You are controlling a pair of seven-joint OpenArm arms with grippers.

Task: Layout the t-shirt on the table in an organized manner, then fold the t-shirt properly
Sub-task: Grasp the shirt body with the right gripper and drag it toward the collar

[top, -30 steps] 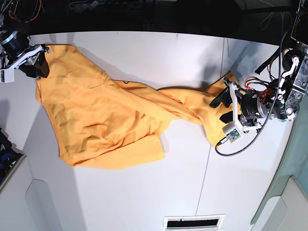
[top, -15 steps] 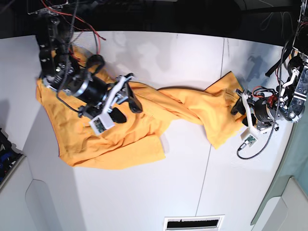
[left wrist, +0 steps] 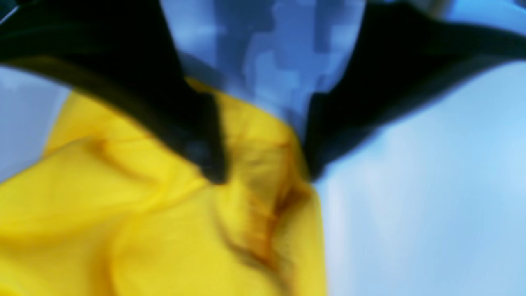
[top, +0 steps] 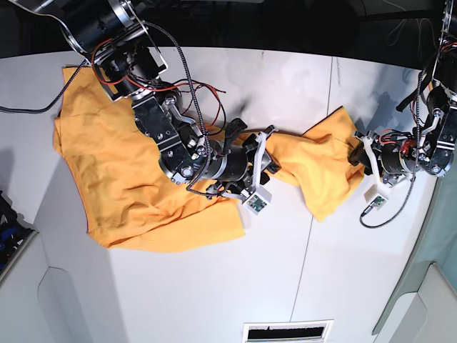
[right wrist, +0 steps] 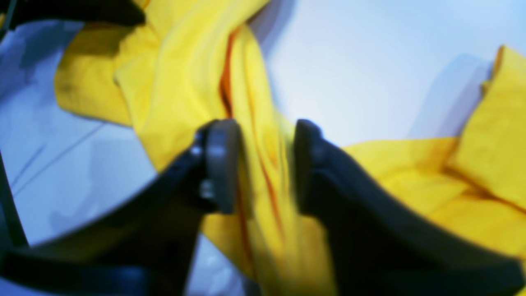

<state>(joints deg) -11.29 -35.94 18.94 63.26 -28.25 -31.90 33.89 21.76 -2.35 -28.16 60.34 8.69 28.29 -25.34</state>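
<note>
T-shirt [top: 121, 179] sprawls on table [top: 214, 286] (both fingers [right wrist: 222, 164] closing on folds).

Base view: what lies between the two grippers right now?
Only a bunched stretch of the t-shirt spans from the right gripper to the left gripper, lying on the table; the base view shows it.
</note>
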